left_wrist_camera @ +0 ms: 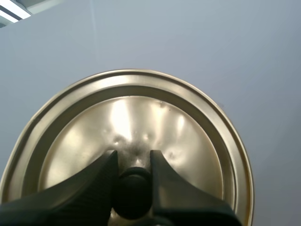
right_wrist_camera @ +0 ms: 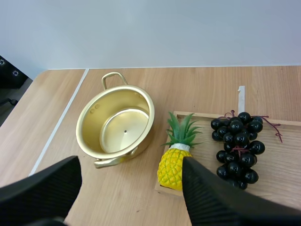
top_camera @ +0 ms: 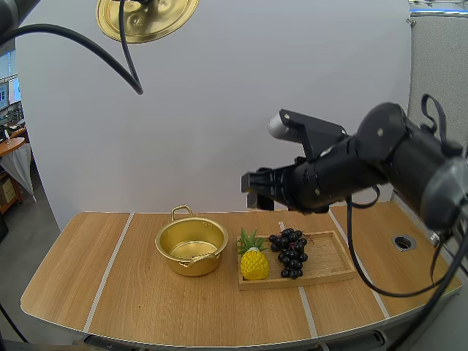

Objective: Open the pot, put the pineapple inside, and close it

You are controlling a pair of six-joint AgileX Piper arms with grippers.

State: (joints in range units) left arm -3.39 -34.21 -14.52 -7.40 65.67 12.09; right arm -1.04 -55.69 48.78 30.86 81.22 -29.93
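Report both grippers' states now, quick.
Left gripper: shut on the knob of the lid, held high.
Right gripper: open, holding nothing, above the tray.

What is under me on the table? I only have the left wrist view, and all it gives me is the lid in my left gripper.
Observer: The pot stands open and empty on the table, just left of a wooden tray.
Operator: Where is the pineapple?
Observer: The pineapple is at the tray's left end, next to the pot, with a bunch of grapes on its other side.
Operator: And my right gripper?
Observer: The right gripper hangs open above the table, touching nothing.
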